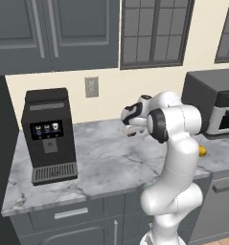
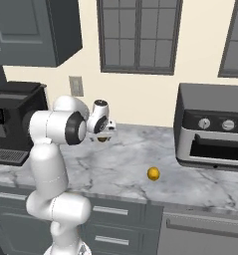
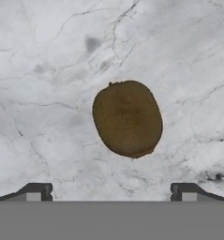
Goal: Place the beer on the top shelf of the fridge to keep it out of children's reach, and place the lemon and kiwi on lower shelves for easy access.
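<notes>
Spread wide, the gripper (image 3: 111, 191) hangs empty above the kiwi (image 3: 127, 118) lying on the marble counter (image 3: 43, 70), the lemon (image 2: 153, 173) well apart, and an off-centre squeeze would likely send the rounded fruit rolling away.

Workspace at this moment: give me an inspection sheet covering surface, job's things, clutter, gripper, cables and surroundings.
Surface: grey-veined marble counter, no spills seen.
Job's things: kiwi lies on the counter directly below the hand; lemon sits alone near the counter's front edge, short of the toaster oven.
Clutter: nothing seen.
Gripper: gripper open, above the kiwi, fingers wide apart and not touching it.
Cables: nothing seen.
Surroundings: black coffee machine at the counter's left end, wall outlet, windows, dark upper cabinets, drawers below.
</notes>
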